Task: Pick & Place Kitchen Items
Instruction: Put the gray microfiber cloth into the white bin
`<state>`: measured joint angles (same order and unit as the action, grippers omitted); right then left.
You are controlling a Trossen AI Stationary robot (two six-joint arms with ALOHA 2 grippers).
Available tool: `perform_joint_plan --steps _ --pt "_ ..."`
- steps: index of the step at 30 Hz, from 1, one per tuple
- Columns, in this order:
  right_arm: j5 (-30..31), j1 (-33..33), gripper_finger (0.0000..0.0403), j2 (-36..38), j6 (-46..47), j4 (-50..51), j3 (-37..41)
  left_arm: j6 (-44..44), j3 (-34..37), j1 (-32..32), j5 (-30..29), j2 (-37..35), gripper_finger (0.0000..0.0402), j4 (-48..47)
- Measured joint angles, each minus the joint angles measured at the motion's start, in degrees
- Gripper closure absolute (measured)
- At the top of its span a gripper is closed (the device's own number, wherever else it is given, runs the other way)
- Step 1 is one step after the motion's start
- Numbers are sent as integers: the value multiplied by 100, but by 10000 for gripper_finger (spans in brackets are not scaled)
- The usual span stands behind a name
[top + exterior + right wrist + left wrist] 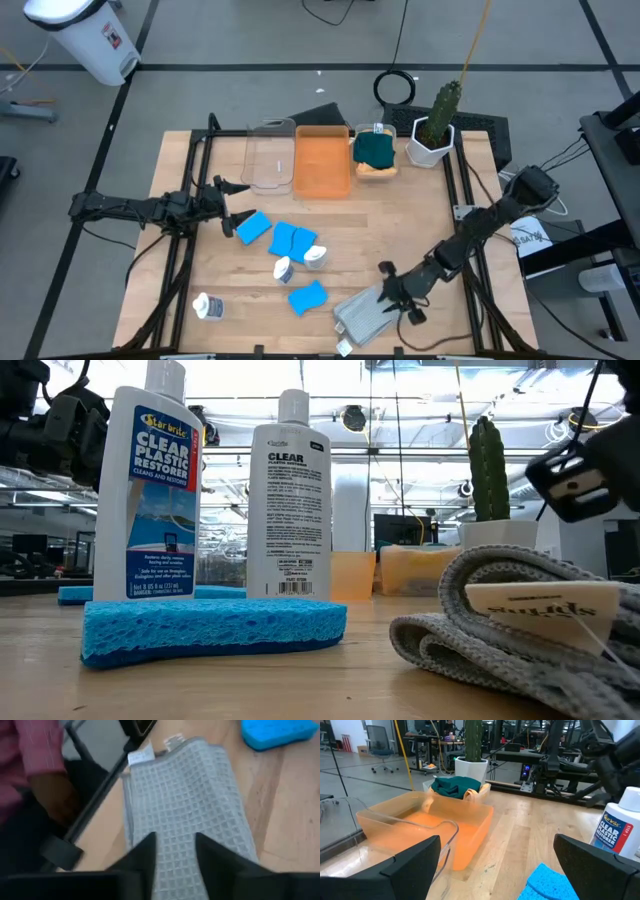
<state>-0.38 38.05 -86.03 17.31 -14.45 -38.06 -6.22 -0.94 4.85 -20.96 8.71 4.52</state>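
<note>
The right gripper point(398, 300) is over the near right part of the table point(400, 220), above the grey cloth point(365, 312). In the right wrist view its two dark fingers point(145, 854) stand close together, a narrow gap between them, with the grey waffle weave of the cloth point(190, 805) directly under and ahead of the tips. The fingers are above the table, but whether a fold is pinched between them I cannot tell. Past the cloth's far end from this claw lies a blue sponge point(277, 731); in the overhead view that sponge point(307, 297) sits just beside the cloth. A person's red sleeve point(35, 750) shows off the table edge, to one side of the claw.

The left gripper point(228, 205) waits at the left side of the table with its fingers point(405, 862) spread wide and nothing between them. Just ahead of it lie more blue sponges point(254, 227), and a white bottle point(620, 827) stands beyond them. Farther ahead of this claw are the orange bin point(322, 160) and the clear bin point(270, 157) side by side, then the dark green cloth point(374, 150) on an orange one, beside the cactus pot point(432, 140).

Another bottle point(208, 306) stands upright near the table's front left, well apart from both claws.
</note>
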Motion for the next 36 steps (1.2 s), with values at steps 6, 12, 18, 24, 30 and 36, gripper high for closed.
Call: perform_joint_plan --steps 6,12,18,24,30,36 --pt "69 -122 388 -198 7 737 -53 0 1 0 1 2 7 -1" --pt "481 -413 398 -166 162 2247 -83 0 1 -1 -1 0 7 1" --pt "1202 -962 398 131 -399 2694 -55 0 1 -1 1 0 7 2" --pt "1869 -1387 396 800 -531 2662 -38 0 1 -1 -1 2 7 -3" --pt "2038 -1657 348 1749 1031 2792 -40 0 0 1 -1 1 7 -1" --pt "759 -2220 228 2313 2878 3332 -46 0 1 1 1 2 7 1"
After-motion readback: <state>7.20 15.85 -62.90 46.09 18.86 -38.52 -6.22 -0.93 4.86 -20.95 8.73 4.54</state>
